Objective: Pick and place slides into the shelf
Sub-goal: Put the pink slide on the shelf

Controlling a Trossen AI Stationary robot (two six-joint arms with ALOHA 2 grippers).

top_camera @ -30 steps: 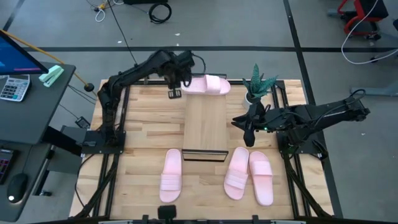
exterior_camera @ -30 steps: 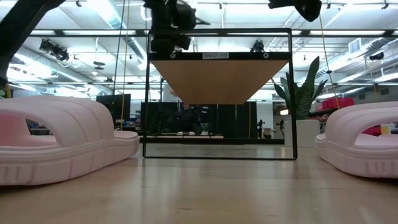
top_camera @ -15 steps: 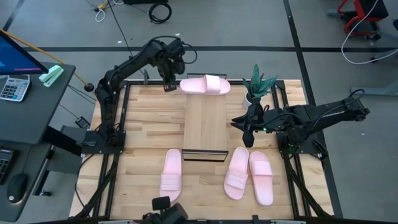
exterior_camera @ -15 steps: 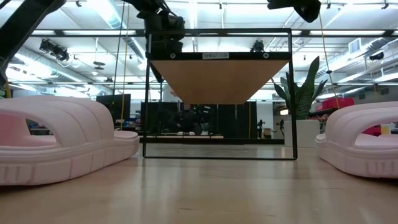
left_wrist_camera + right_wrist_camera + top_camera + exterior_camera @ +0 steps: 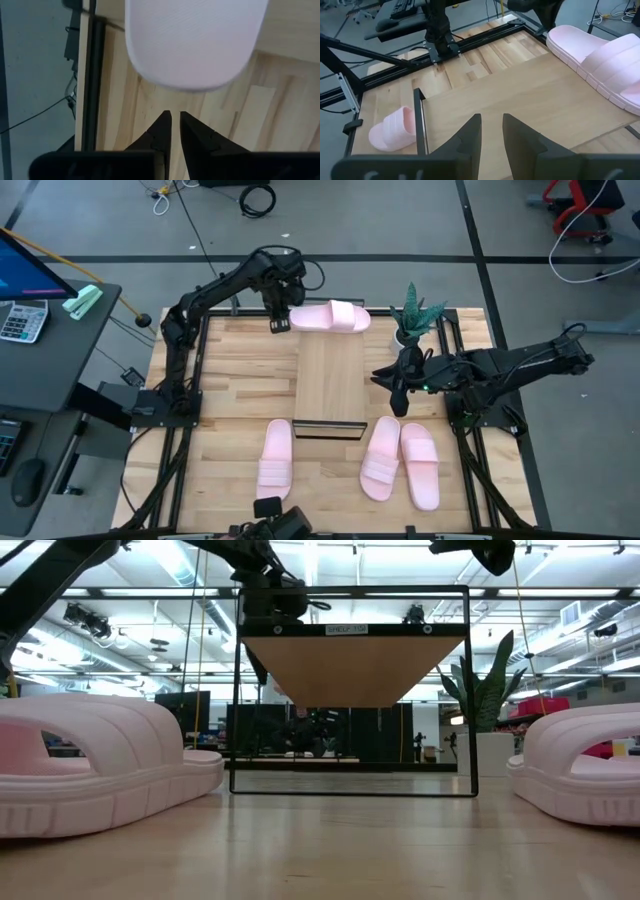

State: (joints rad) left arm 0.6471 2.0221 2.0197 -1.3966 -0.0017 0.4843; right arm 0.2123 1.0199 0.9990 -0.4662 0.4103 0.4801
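One pale pink slide (image 5: 330,317) lies crosswise on the far end of the light-wood shelf (image 5: 330,385), also seen as slide (image 5: 600,55) and shelf (image 5: 520,100). My left gripper (image 5: 278,318) hangs just left of that slide's end (image 5: 195,45), fingers slightly open and pointing down, a short gap from it (image 5: 175,120). Three more slides rest sole-down on the table near the shelf's near end: one left (image 5: 275,460), two right (image 5: 380,458) (image 5: 420,467). My right gripper (image 5: 398,388) waits open beside the shelf's right edge (image 5: 491,122).
A potted plant (image 5: 415,315) stands at the far right of the shelf, close to my right arm. The shelf's black frame (image 5: 350,690) rises above the tabletop (image 5: 225,380). Black rails edge the table left and right. A desk with a calculator (image 5: 22,320) sits left.
My left gripper drew back from the slide's left end toward the table's far left, then returned a little toward it. The slide stayed in place across the shelf's far end.
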